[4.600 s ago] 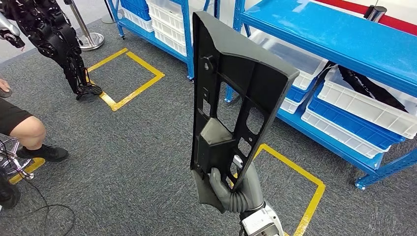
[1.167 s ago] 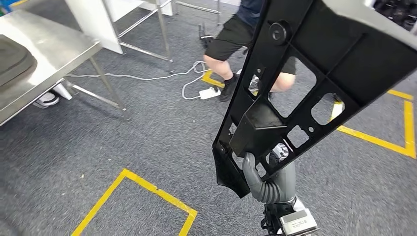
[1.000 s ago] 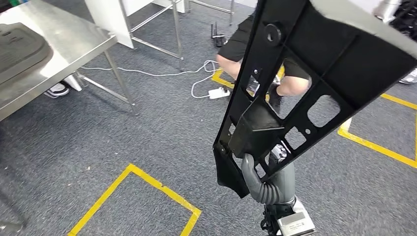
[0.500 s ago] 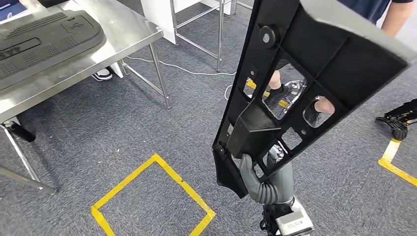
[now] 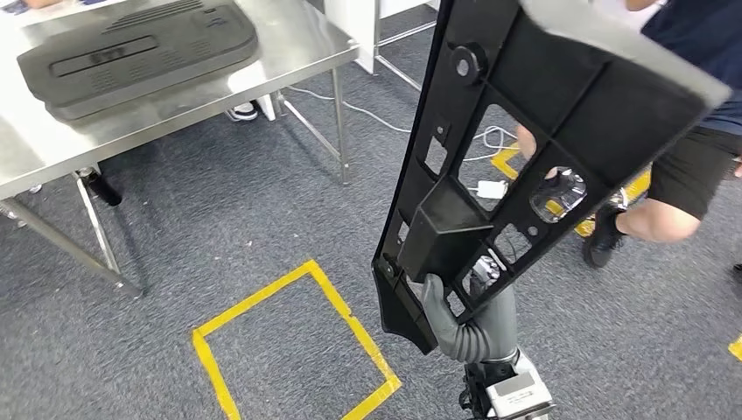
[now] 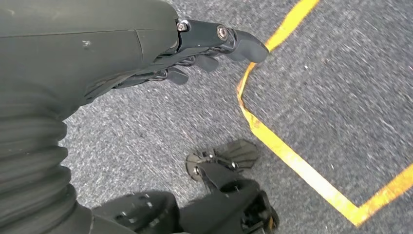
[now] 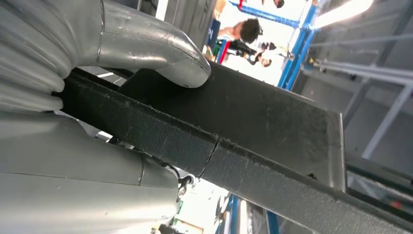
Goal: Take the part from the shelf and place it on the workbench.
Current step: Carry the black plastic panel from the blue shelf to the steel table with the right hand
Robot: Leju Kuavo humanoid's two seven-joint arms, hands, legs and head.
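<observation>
Workbench nearer now, grey carpet below; right hand gripping part.

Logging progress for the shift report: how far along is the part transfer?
Done: the black part is off the shelf, gripped at its lower end by the right hand. In hand: it is carried upright over the carpet. Left: setting it on the steel workbench, which lies ahead to the left. The left hand hangs free.
</observation>
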